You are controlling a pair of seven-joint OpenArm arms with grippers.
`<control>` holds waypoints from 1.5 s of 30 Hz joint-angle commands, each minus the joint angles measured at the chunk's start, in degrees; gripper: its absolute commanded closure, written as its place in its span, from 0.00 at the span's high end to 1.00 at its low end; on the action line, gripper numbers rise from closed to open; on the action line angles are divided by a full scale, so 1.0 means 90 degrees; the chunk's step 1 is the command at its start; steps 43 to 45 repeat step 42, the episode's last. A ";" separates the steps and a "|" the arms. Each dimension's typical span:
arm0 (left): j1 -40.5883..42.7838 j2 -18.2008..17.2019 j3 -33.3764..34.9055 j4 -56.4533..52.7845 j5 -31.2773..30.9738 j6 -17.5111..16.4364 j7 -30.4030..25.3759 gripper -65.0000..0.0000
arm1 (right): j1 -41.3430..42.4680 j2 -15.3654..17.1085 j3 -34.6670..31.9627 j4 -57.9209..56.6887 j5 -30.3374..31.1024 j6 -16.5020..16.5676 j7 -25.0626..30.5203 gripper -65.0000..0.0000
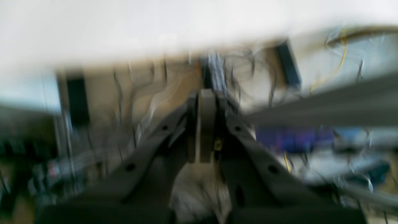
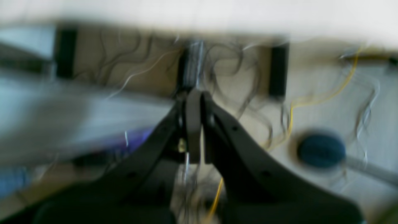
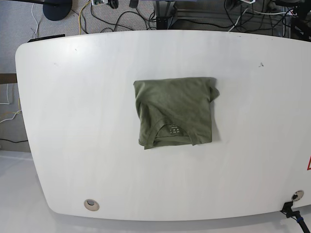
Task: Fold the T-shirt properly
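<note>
The olive-green T-shirt (image 3: 176, 110) lies folded into a rough square at the middle of the white table (image 3: 73, 121), collar and label toward the front edge. A bit of sleeve sticks out at its upper right corner. Only the tips of both grippers show in the base view, at its top edge. The left wrist view is blurred; my left gripper (image 1: 205, 95) has its jaws pressed together with nothing between them, aimed past the table's edge at the floor. The right wrist view is also blurred; my right gripper (image 2: 195, 93) is shut and empty in the same way. The shirt is out of both wrist views.
Two round grommet holes sit near the table's front edge, one at the left (image 3: 91, 204) and one at the right (image 3: 297, 195). Cables (image 3: 121, 19) and a dark round stand base (image 2: 321, 150) lie on the floor beyond the far edge.
</note>
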 commanded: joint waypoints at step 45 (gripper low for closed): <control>-0.6553 -0.0816 0.0012 -1.0728 0.0744 0.0928 0.0431 0.00 | 0.5551 0.0198 -0.0001 -0.9381 -0.0023 0.0022 0.1327 0.00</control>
